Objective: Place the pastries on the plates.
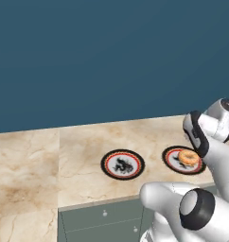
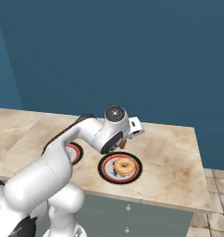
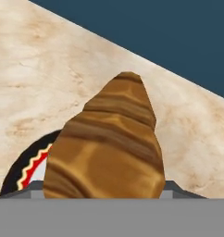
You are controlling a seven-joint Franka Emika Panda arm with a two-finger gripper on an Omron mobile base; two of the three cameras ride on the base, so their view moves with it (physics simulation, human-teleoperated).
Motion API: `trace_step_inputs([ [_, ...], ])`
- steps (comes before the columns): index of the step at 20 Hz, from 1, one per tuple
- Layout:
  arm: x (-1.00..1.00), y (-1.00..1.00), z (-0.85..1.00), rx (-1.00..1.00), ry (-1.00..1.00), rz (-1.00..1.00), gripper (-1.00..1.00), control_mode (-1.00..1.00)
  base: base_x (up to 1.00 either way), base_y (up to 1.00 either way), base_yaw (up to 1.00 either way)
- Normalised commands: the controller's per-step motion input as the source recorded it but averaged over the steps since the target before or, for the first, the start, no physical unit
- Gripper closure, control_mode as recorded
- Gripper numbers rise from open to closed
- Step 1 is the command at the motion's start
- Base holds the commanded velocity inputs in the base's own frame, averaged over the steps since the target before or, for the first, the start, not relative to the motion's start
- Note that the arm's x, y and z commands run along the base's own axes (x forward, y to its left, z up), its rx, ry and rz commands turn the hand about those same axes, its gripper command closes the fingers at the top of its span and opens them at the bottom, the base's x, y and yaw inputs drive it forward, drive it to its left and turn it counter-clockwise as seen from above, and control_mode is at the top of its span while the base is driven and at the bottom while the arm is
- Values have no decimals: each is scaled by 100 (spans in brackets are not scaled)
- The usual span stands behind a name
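My gripper clamps the brown pastry, hovering at 12 o'clock of the plate bearing the doughnut; second plate bare

A glossy white arm of rounded segments, with dark bands and caps at its joints.

Bare counter around plates

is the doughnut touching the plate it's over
Touching. The right base view shows the doughnut lying flat on the plate centre, no gap beneath.
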Motion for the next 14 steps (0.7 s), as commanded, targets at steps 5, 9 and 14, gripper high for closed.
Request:
trace_step_inputs([
  [5,-11,63,15,-3,0,13,100,-100,0,0,0],
  [9,-7,55,9,0,0,14,100,-100,0,0,0],
  [14,-7,54,1,0,0,14,100,-100,0,0,0],
])
